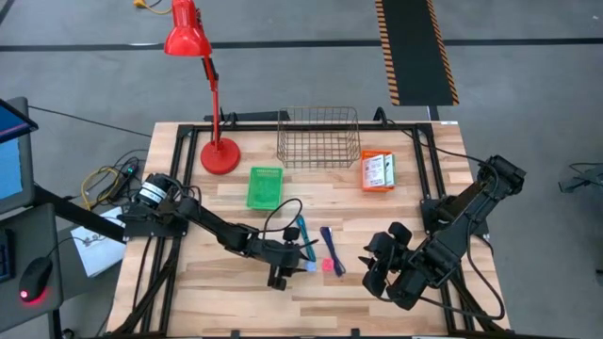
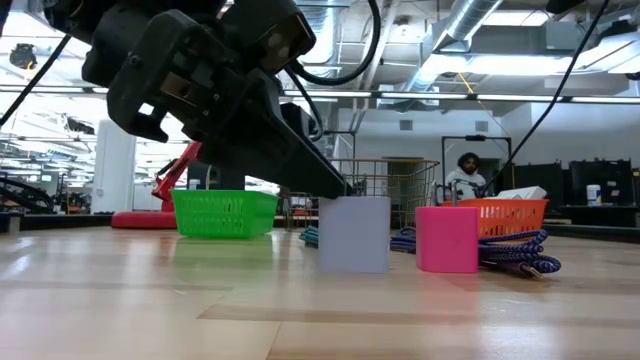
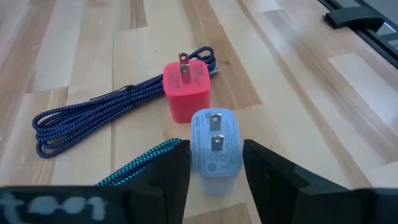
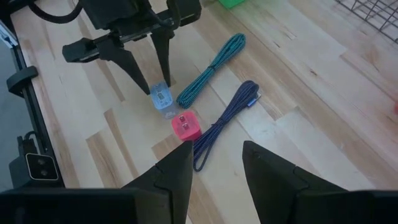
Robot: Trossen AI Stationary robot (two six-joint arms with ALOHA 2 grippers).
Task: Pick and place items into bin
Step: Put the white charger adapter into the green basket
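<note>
A light blue charger plug (image 3: 214, 149) lies flat on the wooden table with its prongs facing up. My left gripper (image 3: 216, 168) is open, and its fingers stand close on either side of the plug. A pink-red plug (image 3: 186, 93) lies just beyond it. A coiled teal cable (image 4: 211, 71) and a dark-blue cable (image 4: 227, 121) lie beside the plugs. Two white printed card packs (image 1: 378, 171) sit in an orange basket. My right gripper (image 1: 391, 268) hovers open over the table's near right part. My left gripper comes down slanting from the table's left, one finger (image 3: 171, 180) on each side of the light blue plug. The gaps are very narrow, and I cannot tell whether the fingers touch it. The plug rests on the table.
A green basket (image 1: 265, 186), a wire basket (image 1: 318, 137) and a red desk lamp (image 1: 219, 151) stand toward the far edge. Bare wood lies near the front edge. A person (image 2: 467, 175) sits in the room behind the table.
</note>
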